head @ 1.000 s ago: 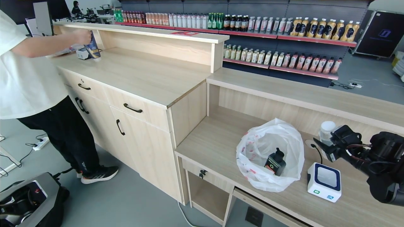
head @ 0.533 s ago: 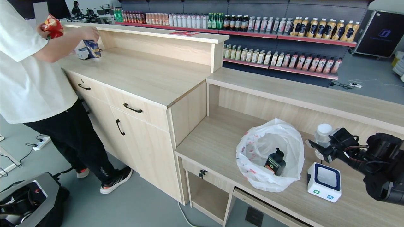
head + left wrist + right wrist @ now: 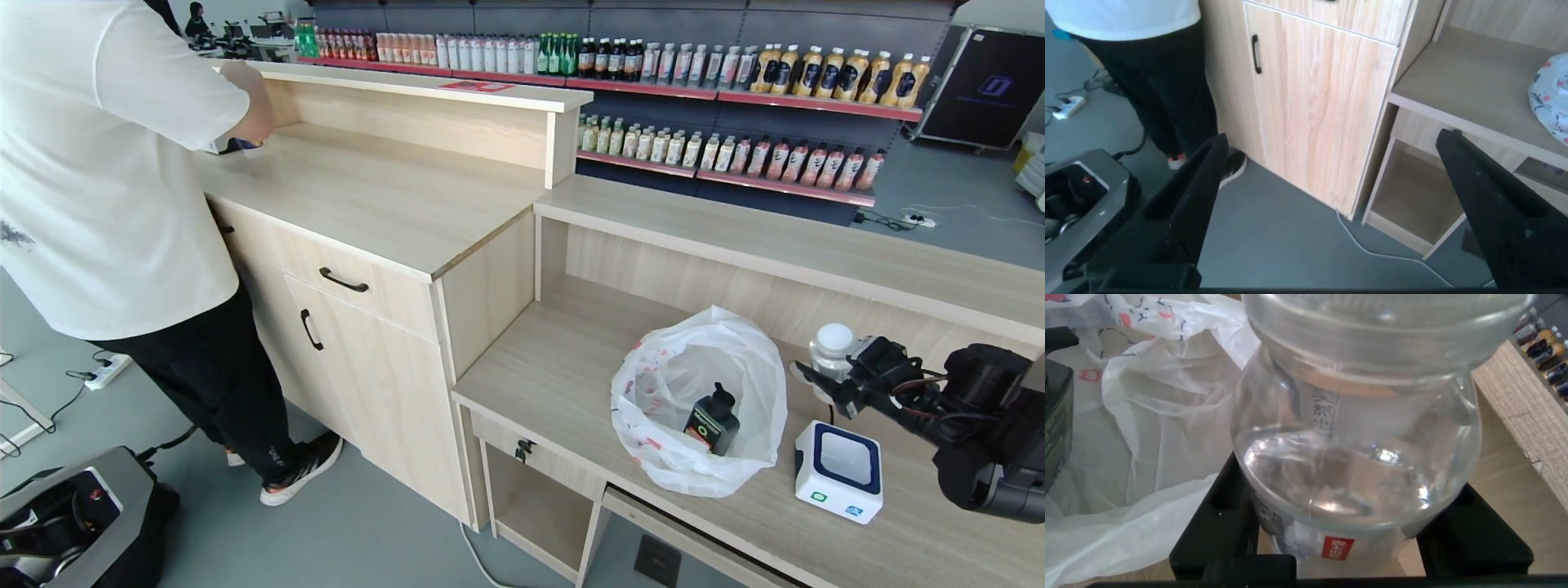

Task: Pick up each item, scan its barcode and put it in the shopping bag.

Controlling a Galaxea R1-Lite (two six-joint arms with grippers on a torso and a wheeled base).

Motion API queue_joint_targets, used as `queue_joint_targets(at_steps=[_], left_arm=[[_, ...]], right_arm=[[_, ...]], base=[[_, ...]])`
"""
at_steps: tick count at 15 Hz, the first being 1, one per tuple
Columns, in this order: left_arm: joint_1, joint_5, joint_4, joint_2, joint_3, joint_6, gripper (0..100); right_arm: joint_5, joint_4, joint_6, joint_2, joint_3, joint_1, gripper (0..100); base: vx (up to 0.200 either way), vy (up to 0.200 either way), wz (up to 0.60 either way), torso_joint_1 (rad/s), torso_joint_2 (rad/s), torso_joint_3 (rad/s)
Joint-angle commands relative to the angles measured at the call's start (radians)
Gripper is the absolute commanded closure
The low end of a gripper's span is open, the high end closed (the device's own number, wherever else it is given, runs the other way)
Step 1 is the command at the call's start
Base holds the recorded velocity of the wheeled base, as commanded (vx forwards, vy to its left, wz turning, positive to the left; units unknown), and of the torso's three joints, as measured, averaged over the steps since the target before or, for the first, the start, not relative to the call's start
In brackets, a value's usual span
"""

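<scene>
**Right arm, jar in hand:** Your right gripper (image 3: 826,382) is clamped on a clear jar (image 3: 831,359) with a white cap (image 3: 834,336). It holds the jar just to the right of the shopping bag (image 3: 653,384), level with the bag's far edge. Your right wrist camera sees the jar (image 3: 1355,457) from close range. The black fingers (image 3: 1221,531) press its lower body from either side. Clear liquid sits inside, and a small red mark shows low on its wall. The white plastic of the bag (image 3: 1135,433) spreads behind it. You cannot tell from these views whether the jar's base touches the lower counter (image 3: 555,359).

**The bag:** It stands open on the lower counter, with a black pump bottle (image 3: 712,420) upright inside it. A white scanner (image 3: 839,469) with a dark window sits on the counter just beside the bag's right side. It is nearer to you than the jar and apart from it.

**Left arm:** Your left gripper (image 3: 1339,204) hangs with its two fingers spread wide apart. It is well to the left of the bag and higher than it, over the grey floor (image 3: 1290,245) in front of the wooden cabinet (image 3: 1323,98). A sliver of the bag (image 3: 1553,94) shows at the edge of that camera's view.
</scene>
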Motion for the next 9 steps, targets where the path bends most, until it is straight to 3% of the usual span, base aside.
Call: queue_joint_targets(at_steps=[1,9], left_arm=[[0.001,0.000,0.000,0.000,0.000,0.000,0],[0.001,0.000,0.000,0.000,0.000,0.000,0]], right_arm=[[0.014,-0.001,-0.019,0.024,-0.004,-0.011,100],[0.037,-0.001,-0.051,0.062,-0.001,-0.014,100]], base=[[0.000,0.000,0.00,0.000,0.00,0.000],[0.000,0.000,0.00,0.000,0.00,0.000]])
